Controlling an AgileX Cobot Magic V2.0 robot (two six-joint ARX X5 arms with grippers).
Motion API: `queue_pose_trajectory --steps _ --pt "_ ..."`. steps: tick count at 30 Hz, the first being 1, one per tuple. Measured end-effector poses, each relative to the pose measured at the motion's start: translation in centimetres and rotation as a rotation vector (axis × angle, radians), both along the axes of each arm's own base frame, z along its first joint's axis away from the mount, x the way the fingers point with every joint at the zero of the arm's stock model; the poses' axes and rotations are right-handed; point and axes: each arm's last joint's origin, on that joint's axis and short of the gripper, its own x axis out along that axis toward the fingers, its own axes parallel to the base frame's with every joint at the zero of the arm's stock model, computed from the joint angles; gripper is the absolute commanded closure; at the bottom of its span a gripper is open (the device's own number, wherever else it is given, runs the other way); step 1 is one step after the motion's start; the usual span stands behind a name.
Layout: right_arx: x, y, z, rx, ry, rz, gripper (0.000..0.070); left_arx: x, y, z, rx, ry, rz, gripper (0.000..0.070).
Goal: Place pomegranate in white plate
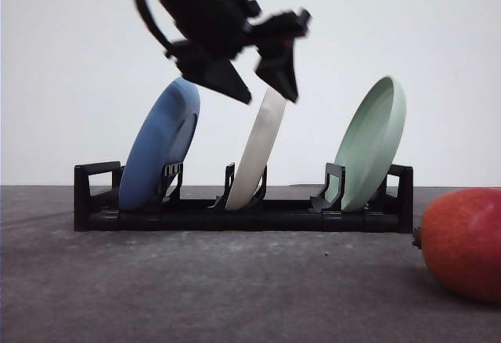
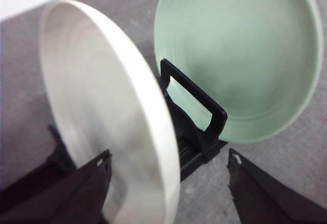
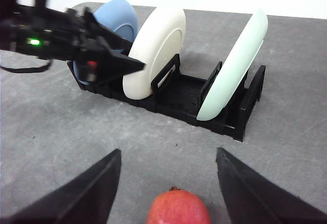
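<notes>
The pomegranate (image 1: 466,243) is lying on the grey table (image 1: 196,288) at the near right, well apart from the black rack (image 1: 243,218) and well away from the right gripper (image 3: 168,183), which is hovering out of the front view with jaws wide and touching nothing. The white plate (image 1: 258,151) is standing on edge, tilted, in the rack's middle slot, with the blue plate (image 1: 160,143) to its left and the pale green plate (image 1: 372,143) to its right. The left gripper (image 1: 262,84) is hanging over the white plate's top rim, its jaws wide open, one finger on either side of the rim; in the left wrist view the near finger (image 2: 76,193) is sitting just beside the plate's face, but contact cannot be told. The left arm is reaching down from the upper left, angled toward the rack.
</notes>
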Motion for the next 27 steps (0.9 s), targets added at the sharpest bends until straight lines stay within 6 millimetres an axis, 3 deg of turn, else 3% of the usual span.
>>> queue_pose_trajectory --steps 9,13,20,22,27 --pt "0.0 0.0 0.0 0.0 0.0 0.0 0.0327 2.3 -1.9 -1.2 0.04 0.015 0.082 0.0287" --pt "0.0 0.0 0.0 0.0 -0.001 0.0 0.0327 2.3 -1.9 -1.0 0.033 0.02 0.088 0.0431" --pt "0.1 0.0 0.2 0.006 -0.026 0.0 0.0327 2.1 -1.8 -1.4 0.055 0.051 0.09 0.0602" --pt "0.1 0.0 0.3 0.008 -0.035 0.0 0.0327 2.1 -1.8 -1.4 0.055 0.055 0.091 0.064" --pt "0.1 0.0 0.4 0.011 -0.047 0.0 0.0327 2.1 -1.7 -1.4 0.037 0.075 0.109 0.0647"
